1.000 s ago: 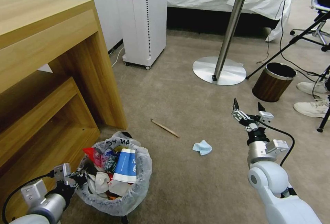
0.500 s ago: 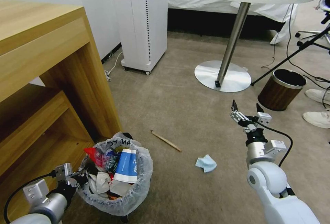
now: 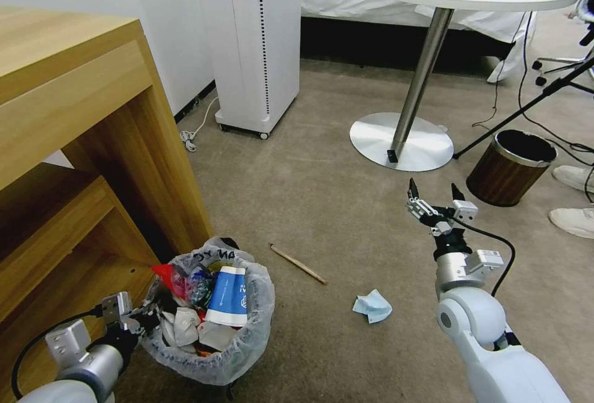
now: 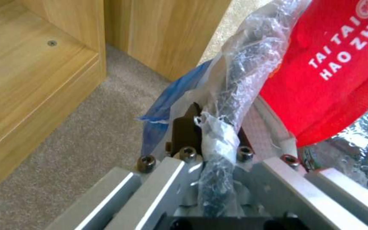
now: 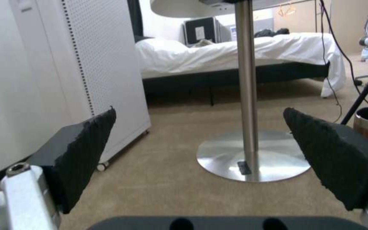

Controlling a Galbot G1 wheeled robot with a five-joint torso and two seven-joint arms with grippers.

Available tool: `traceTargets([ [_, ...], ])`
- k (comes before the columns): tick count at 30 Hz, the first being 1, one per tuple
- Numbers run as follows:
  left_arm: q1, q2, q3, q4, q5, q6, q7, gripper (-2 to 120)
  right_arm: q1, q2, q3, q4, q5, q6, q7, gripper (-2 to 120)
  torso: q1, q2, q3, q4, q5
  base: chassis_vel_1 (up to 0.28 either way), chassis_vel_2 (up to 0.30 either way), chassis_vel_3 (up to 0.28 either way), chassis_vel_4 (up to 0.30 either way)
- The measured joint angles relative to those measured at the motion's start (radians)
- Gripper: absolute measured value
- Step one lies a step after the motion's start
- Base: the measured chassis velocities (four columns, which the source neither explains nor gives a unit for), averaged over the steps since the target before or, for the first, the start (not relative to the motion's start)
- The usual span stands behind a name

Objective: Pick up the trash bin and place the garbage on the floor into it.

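One trash bin [image 3: 210, 329], L tool [image 3: 143, 321] gripping rim, holds garbage [image 3: 204, 310].

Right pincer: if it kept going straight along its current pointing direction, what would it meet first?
The open right pincer aims low over bare carpet toward the round table's steel base and pole; those look first in line, though depth is uncertain.

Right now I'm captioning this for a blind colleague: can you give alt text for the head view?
The left gripper is shut on the rim of the trash bin, which is full of litter, beside a wooden desk. On the floor lie a wooden stick and a blue mask; the right gripper hangs open above the carpet.
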Motion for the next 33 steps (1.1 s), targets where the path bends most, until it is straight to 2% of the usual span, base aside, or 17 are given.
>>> traceTargets([
  [12,-0.002,-0.009,0.003,0.004,0.005,0.000,0.000,1,-0.006,-0.004,0.002,-0.008,0.001,0.002,-0.002,100,0.000,0.000,0.000,0.0000,0.0001,-0.014,0.013,0.012,-0.020],
  [20,-0.008,-0.012,0.004,0.013,0.006,0.000,0.000,1,-0.001,-0.016,-0.031,-0.015,0.014,-0.006,0.016,100,0.000,0.000,0.000,0.0002,0.0002,-0.149,0.153,0.141,-0.150],
  [24,-0.014,-0.013,0.007,0.021,0.009,-0.001,0.000,1,-0.011,-0.056,-0.100,-0.011,0.070,-0.082,0.062,100,0.000,0.000,0.000,0.0000,0.0000,-0.078,0.100,0.105,-0.091],
  [26,-0.017,-0.017,0.011,0.029,0.014,-0.001,0.002,1,-0.013,-0.083,-0.187,-0.004,0.165,-0.167,0.112,100,0.000,0.000,0.000,0.0000,0.0000,0.000,0.000,0.000,0.000],
  [28,-0.018,-0.017,0.011,0.030,0.015,-0.001,0.002,1,-0.013,-0.085,-0.201,-0.002,0.188,-0.186,0.121,100,0.000,0.000,0.000,0.0000,0.0000,0.000,0.000,0.000,0.000],
  [30,-0.020,-0.021,0.016,0.033,0.021,-0.003,0.002,1,-0.016,-0.095,-0.285,0.015,0.381,-0.333,0.200,100,0.000,0.000,0.000,0.0002,0.0002,0.000,0.000,0.000,0.000],
  [31,-0.020,-0.021,0.016,0.033,0.021,-0.003,0.002,1,-0.016,-0.095,-0.285,0.015,0.381,-0.333,0.200,100,0.000,0.000,0.000,0.0002,0.0002,0.000,0.000,0.000,0.000],
  [33,-0.022,-0.022,0.016,0.035,0.021,-0.003,0.003,1,-0.020,-0.106,-0.330,0.024,0.480,-0.464,0.266,100,0.000,0.000,0.000,0.0003,-0.0004,0.000,0.000,0.000,0.000],
])
